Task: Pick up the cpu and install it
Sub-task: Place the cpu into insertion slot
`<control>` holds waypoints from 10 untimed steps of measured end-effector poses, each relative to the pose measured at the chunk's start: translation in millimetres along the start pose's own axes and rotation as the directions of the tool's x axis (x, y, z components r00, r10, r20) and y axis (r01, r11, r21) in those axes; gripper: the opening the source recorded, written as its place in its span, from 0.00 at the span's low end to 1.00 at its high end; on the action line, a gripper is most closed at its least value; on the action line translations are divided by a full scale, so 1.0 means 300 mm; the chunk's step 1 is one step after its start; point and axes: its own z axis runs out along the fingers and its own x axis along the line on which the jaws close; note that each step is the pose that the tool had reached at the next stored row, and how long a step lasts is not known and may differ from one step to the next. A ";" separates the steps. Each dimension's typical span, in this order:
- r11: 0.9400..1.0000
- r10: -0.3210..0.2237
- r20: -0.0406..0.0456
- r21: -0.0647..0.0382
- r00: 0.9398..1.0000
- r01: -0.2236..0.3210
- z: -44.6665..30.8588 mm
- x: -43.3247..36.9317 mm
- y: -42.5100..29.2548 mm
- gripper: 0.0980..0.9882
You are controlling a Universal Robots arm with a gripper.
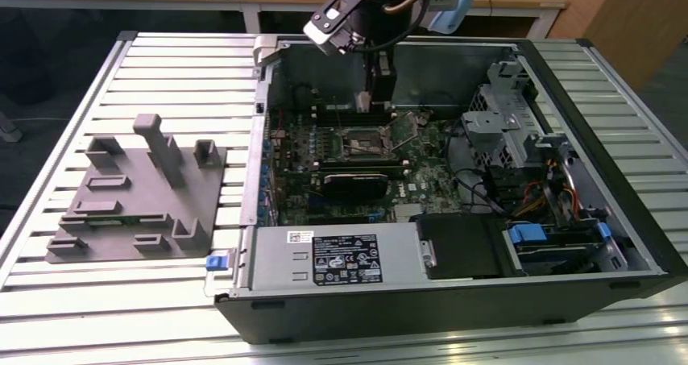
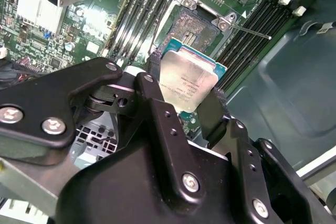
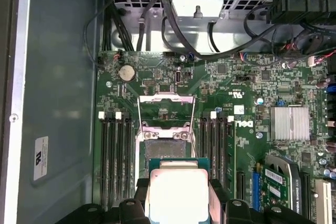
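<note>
The cpu [image 2: 190,78], a small square chip with a silver-grey top and green edge, sits clamped between my gripper's [image 2: 185,98] two black fingers [image 2: 153,90]. The first wrist view has the cpu [image 3: 178,195] just short of the open socket [image 3: 165,141], whose metal load frame [image 3: 165,103] is flipped back. In the exterior view my gripper [image 1: 366,101] hangs inside the open computer case, a little above the motherboard and just behind the socket [image 1: 366,144]. The socket [image 2: 198,27] looks bare, with its lever swung aside.
A grey plastic tray [image 1: 140,196] lies on the slatted table at the exterior view's left. Inside the case [image 1: 602,220] are memory slots [image 3: 115,150] on both sides of the socket, a black card [image 1: 360,184], a drive cage [image 1: 505,115] and a power supply [image 1: 344,256].
</note>
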 end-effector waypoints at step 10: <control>1.000 0.000 0.000 0.000 1.000 0.000 0.011 0.000 -0.001 0.49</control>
